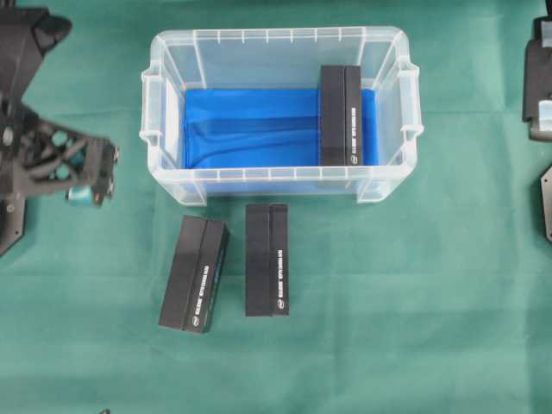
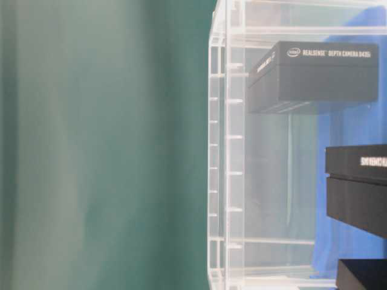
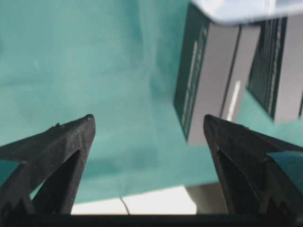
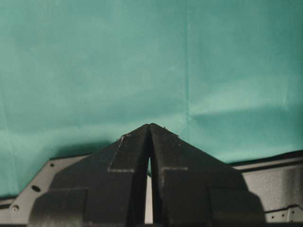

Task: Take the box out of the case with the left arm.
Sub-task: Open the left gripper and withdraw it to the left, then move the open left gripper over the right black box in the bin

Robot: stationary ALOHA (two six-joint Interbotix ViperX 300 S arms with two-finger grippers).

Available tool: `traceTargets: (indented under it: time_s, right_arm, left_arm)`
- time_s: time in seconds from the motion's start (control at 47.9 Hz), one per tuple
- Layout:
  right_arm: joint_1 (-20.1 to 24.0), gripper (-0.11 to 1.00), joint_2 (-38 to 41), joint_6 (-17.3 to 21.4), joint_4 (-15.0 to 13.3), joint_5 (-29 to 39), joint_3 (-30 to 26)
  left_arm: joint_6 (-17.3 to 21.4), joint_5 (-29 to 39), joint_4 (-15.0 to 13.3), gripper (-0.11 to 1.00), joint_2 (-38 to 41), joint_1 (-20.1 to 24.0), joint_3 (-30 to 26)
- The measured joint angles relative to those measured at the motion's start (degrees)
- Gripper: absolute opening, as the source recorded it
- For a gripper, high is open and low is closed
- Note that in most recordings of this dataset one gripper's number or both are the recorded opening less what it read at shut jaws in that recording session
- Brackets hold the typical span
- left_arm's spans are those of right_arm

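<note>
While one black box point(image 1: 341, 115) stands on edge at the right end of the clear case point(image 1: 164, 103), the left claw point(image 1: 93, 183) hangs wide open and empty over the green tabletop point(image 1: 414, 302), left of the case. This looks like the approach: next it must cross the rim and straddle that box. I count three boxes, two lying outside the case point(image 1: 193, 273) point(image 1: 266, 259), and the right claw point(image 4: 149, 126) is closed on nothing.

table-level view: case point(image 2: 227, 151) cut off at right, top and bottom edges; two lower boxes point(image 2: 358, 187) cropped, print on one truncated. overhead: right arm point(image 1: 539, 86) mostly out of frame. left wrist view: box point(image 3: 215, 75) blurred, lettering unreadable.
</note>
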Motion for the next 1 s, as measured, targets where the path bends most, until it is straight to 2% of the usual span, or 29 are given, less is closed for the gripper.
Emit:
traceTargets:
  time_s: [0.23, 0.397, 0.564, 1.003]
  right_arm:
    - [0.0, 0.01, 0.0, 0.0, 0.0, 0.09, 0.09]
    - [0.0, 0.01, 0.0, 0.09, 0.0, 0.09, 0.09]
    - [0.0, 0.01, 0.0, 0.0, 0.0, 0.0, 0.09]
    - [0.0, 0.01, 0.09, 0.0, 0.0, 0.0, 0.09]
  left_arm:
    - [10.11, 2.72, 0.0, 0.92, -0.18, 10.28, 0.0]
    - [13.8, 3.25, 0.0, 0.91, -0.18, 15.47, 0.0]
    - [15.03, 3.25, 0.0, 0.91, -0.18, 17.4, 0.0]
    - [15.03, 2.9, -0.26, 0.91, 1.14, 17.49, -0.97]
